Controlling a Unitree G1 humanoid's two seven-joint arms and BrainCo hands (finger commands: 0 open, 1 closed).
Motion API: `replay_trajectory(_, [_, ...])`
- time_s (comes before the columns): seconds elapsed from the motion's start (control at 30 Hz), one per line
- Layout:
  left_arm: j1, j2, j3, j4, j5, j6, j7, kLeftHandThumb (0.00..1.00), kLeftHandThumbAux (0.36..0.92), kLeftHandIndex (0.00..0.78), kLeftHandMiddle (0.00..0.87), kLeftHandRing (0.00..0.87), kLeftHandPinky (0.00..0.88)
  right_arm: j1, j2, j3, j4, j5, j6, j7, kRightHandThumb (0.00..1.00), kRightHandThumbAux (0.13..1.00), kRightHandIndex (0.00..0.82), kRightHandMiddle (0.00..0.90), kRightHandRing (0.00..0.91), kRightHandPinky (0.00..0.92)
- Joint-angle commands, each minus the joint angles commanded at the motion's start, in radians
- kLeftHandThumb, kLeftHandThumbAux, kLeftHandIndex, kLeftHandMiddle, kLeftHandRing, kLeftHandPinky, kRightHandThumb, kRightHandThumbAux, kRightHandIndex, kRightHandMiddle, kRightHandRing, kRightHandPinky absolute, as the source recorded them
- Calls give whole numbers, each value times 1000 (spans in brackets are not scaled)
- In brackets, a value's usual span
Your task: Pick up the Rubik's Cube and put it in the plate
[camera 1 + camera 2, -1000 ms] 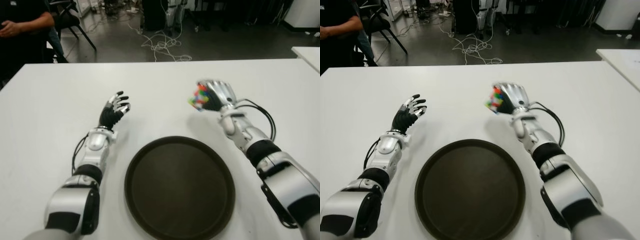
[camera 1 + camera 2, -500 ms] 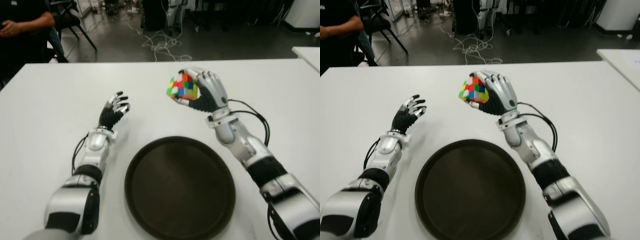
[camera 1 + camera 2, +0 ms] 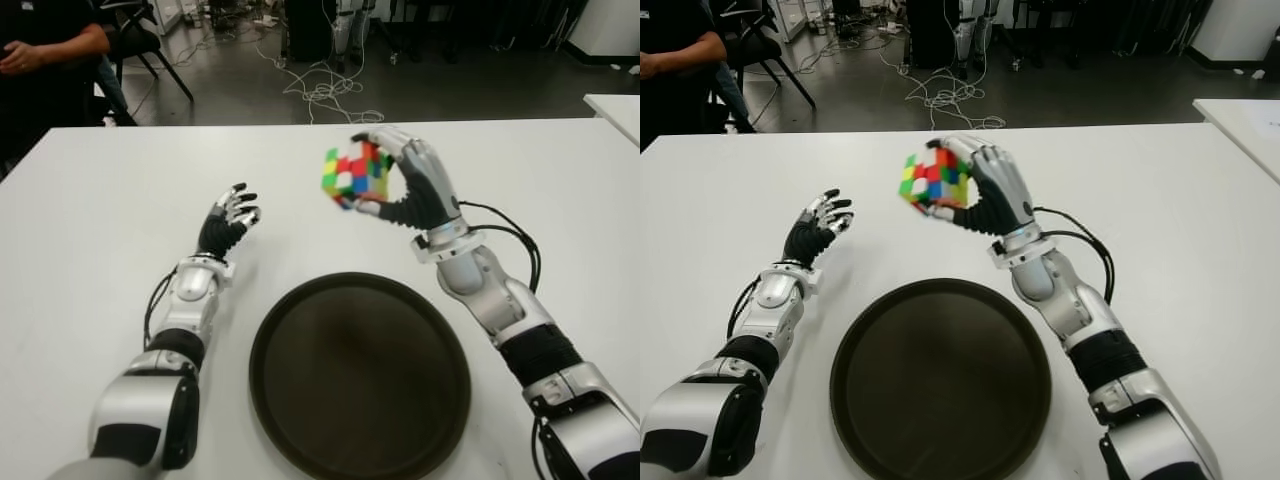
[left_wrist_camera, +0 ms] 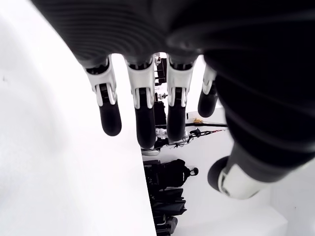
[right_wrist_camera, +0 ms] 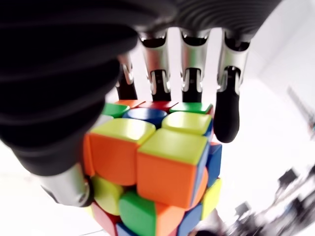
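Lifted leftward, Rubik's Cube [image 3: 356, 174] in right hand [image 3: 415, 185] — beyond plate [image 3: 360, 375] rim.

My white table [image 3: 90, 200] carries one thing lying flat on it: a round dark plate [image 3: 359, 375], at the near edge in the middle. The bare tabletop spreads to both sides of the plate and beyond it to the table's far edge.
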Motion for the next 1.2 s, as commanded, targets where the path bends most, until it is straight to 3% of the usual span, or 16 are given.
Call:
replay_trajectory(0.13, [-1,2,-1,-1,1,1,-6,206,682,107,210,220,223,-21,-101,63,-68,152,20,340,697,734,424,694,717,732])
replay_trajectory(0.3, [1,3,-2,-3,1,-1,-9,208,684,103,203,218,223,-29,-131,75,-111,228,69,504,697,734,424,692,717,726])
replay_trajectory(0.43, [2,2,-3,-6,1,-6,-12,207,697,105,204,214,209,-39,-178,86,-182,268,172,653,695,734,424,686,707,704])
replay_trajectory(0.7, [4,2,-1,-10,-2,-7,-14,200,706,103,198,207,198,-29,-188,74,-217,206,261,734,692,735,423,657,670,658])
replay_trajectory(1.2, [14,5,-1,-28,0,-6,-7,196,718,105,200,210,208,-7,-180,74,-297,25,371,752,690,736,420,561,554,550])
